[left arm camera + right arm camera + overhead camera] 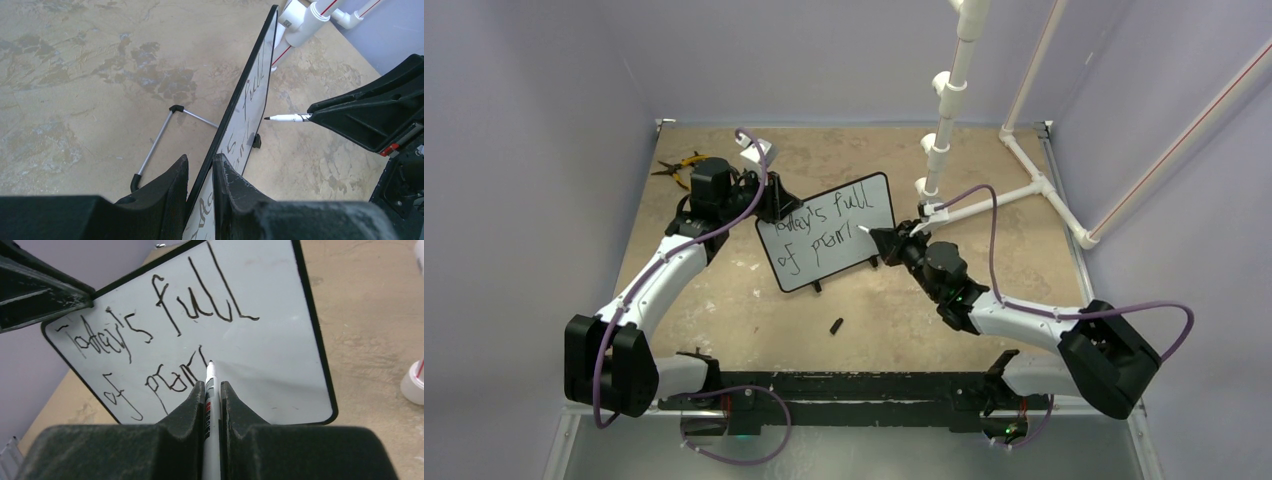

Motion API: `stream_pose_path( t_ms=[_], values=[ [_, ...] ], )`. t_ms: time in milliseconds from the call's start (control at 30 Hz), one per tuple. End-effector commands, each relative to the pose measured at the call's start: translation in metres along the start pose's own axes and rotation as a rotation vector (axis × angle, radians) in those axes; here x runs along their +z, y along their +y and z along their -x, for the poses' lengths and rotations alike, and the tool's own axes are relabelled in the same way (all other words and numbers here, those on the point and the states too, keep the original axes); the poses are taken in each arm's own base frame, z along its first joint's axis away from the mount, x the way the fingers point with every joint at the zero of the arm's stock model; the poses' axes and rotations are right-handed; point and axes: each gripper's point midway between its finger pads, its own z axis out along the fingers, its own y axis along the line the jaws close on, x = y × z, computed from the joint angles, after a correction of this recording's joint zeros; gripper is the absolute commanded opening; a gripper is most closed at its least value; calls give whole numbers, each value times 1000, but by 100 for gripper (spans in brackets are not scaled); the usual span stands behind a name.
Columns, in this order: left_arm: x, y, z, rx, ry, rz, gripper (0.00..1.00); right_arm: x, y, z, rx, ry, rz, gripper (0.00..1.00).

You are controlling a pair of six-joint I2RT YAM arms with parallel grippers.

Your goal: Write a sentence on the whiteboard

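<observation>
At whiteboard (pixel 280 365), marker (pixel 210 374) tip, clamped in right end effector (pixel 212 386)

Overhead, close wrists, apparently all on whiteboard (pixel 829 235)

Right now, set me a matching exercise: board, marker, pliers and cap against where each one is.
Things:
1 board
2 marker
3 pliers
4 cap

Places:
a far left corner of the table
b in the right claw
c edge gripped by the left claw
d lying loose in front of the board

Pairs: 1-c, 2-b, 3-a, 4-d
</observation>
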Motion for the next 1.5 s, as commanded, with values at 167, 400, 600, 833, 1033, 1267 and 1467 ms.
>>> stream_pose_path(
  t_ms=[167,400,600,833,1033,1267,1467],
  values=[
    [5,1,-30,-61,87,12,22,13,4,12,-27,-30,23,0],
    [5,2,-29,-59,86,13,22,17,8,15,-32,-45,43,0],
    [5,2,-29,-58,87,15,22,18,1,12,-35,-43,15,0],
    [5,2,-29,-59,87,15,22,16,-12,-8,-40,9,-20,0],
    [5,1,-28,-57,85,14,22,6,-21,-19,-14,43,-49,0],
    [4,1,-28,-56,83,15,22,0,-26,-21,-2,48,-64,0],
    [4,2,-29,-56,85,17,22,4,-7,4,-11,-15,-7,0]
  ],
)
